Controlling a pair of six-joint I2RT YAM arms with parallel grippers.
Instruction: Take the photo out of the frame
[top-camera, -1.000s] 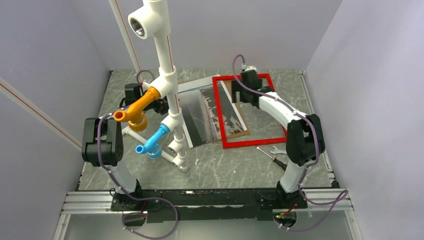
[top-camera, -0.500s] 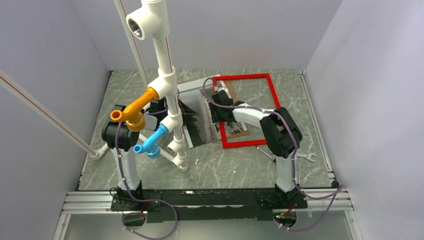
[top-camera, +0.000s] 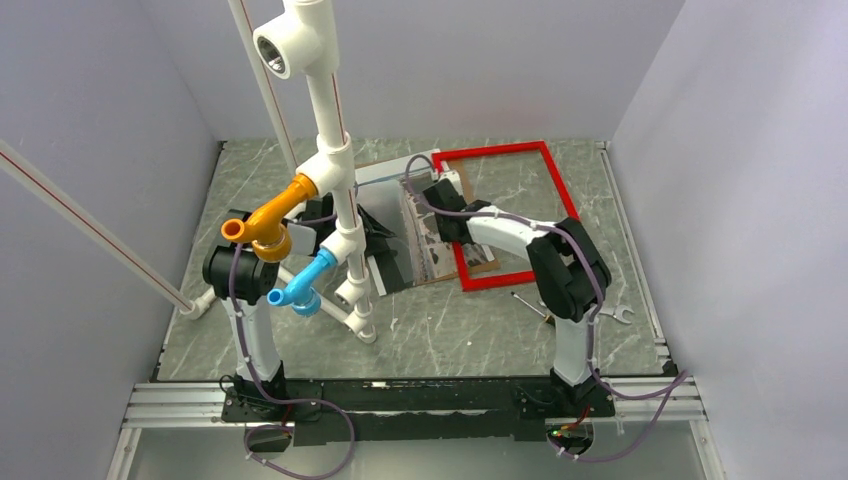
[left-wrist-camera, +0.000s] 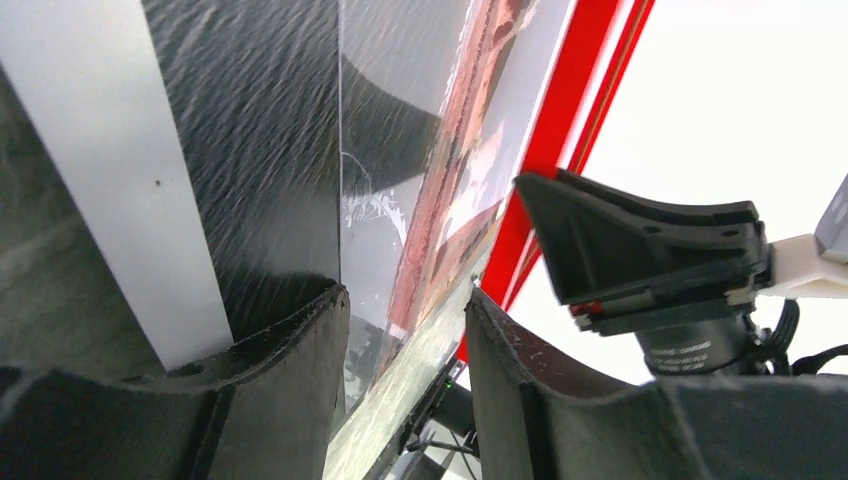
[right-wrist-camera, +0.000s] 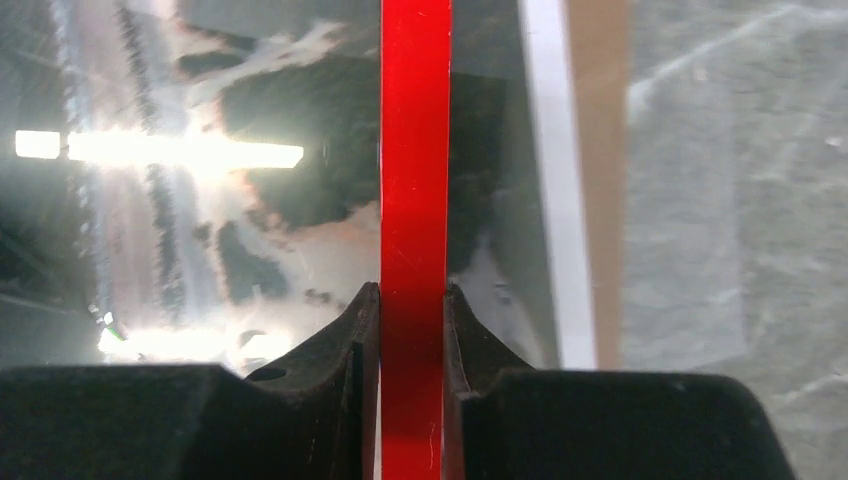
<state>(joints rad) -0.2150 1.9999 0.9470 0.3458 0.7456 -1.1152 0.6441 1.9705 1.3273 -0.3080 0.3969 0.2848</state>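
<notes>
Grey-green marbled stone makes up the table (top-camera: 450, 340), boxed in by plain pale lavender walls (top-camera: 500, 70). On its left half we see a white pipe stand (top-camera: 335, 130) with an orange fitting (top-camera: 268, 215) and a blue fitting (top-camera: 305, 280). Near the right edge lie a wrench (top-camera: 612, 315) and a screwdriver (top-camera: 530, 303). The frame (top-camera: 490, 150) is a thin, bright red rectangle. It sits toward the far edge, right of the middle, and bare table shows through most of its opening. The right gripper (right-wrist-camera: 413, 300) is clenched on the frame's left bar, with a finger pressed against each side of the red strip. Just beside that bar we see a pale border and a strip of brown board (right-wrist-camera: 598, 150). The photo (left-wrist-camera: 260, 150) lies flat at the far middle of the table, between the pipe stand and the frame. It is a dark, grainy print with a broad pale margin, and a glossy clear sheet over its right part catches the lights. The left gripper (left-wrist-camera: 405, 320) is low over the photo's left side with its fingers standing apart. The glossy sheet's edge runs into the gap between them, and we cannot tell whether they grip anything.
</notes>
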